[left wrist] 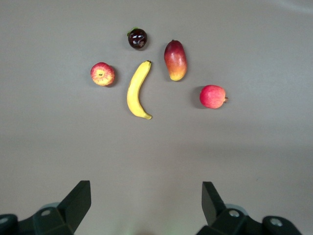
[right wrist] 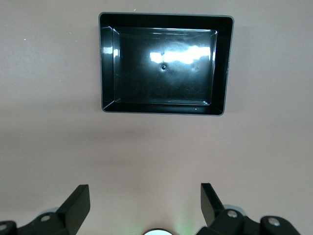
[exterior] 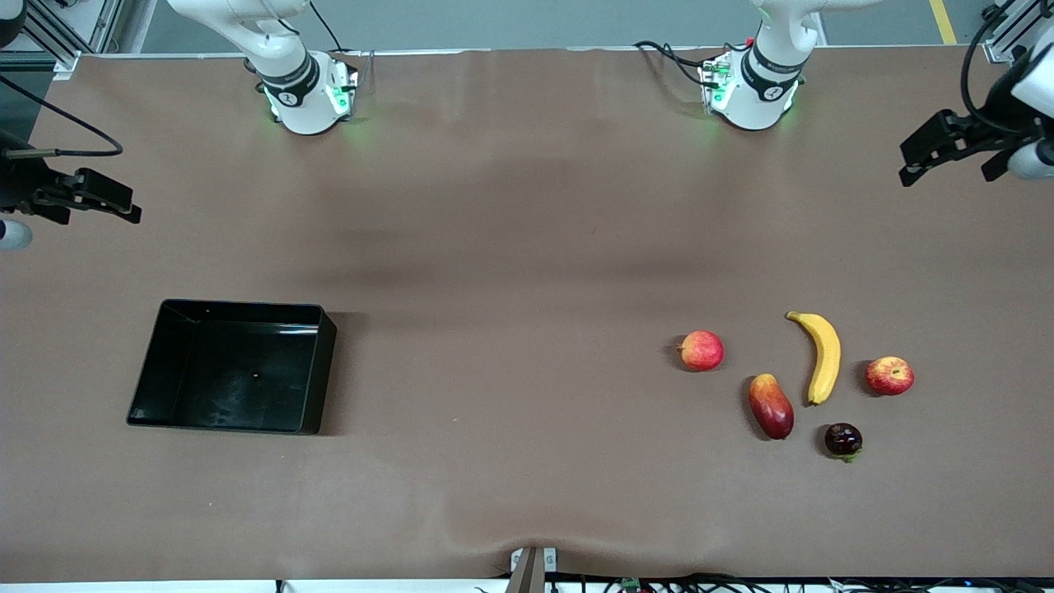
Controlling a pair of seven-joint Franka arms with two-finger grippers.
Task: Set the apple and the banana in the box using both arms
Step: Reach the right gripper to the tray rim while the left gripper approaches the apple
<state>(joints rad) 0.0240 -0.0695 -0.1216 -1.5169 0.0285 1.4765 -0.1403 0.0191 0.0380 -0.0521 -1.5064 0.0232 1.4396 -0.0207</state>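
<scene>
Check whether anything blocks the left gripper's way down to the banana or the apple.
Nothing visible does. The left gripper hangs open above bare table. The banana and apple lie uncovered, apart from the mango and dark fruit.

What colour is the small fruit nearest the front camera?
Dark maroon fruit, almost black, with a green stem; clearest in the left wrist view.

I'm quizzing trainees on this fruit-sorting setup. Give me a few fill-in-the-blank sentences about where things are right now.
1. The box holds ____ fruit.
2. The banana lies between the apple and the ____-shaped red-and-yellow fruit.
3. The left claw and the right claw both have their fingers ____.
4. The fruit nearest the front camera is the dark ____ one.

Missing words: no; mango; open; purple
</scene>
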